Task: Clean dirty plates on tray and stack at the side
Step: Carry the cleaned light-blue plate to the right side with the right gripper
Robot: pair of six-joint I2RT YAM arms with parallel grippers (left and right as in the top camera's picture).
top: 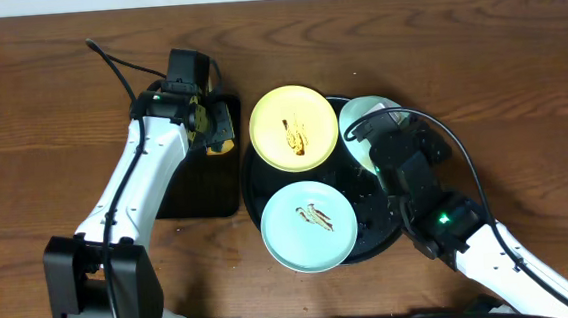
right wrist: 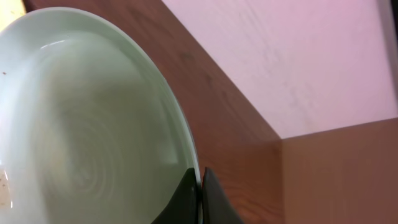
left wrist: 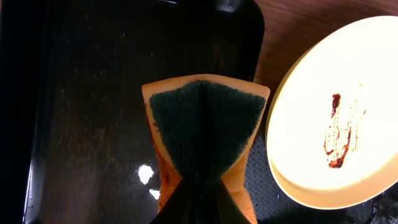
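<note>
Robot lab: arm (top: pixel 135 179) at wooden table (top: pixel 518 62)

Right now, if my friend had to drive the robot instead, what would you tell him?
Left fingers: shut on the sponge, over the rectangular tray.
Right fingers: shut on the rim of a mint plate, held tilted at the edge of the round tray.
Yellow plate and second mint plate lie on that tray, both brown-streaked.
Done: no plate stacked at the side yet.
Left: wipe the streaked plates, stack all three on the table.
</note>
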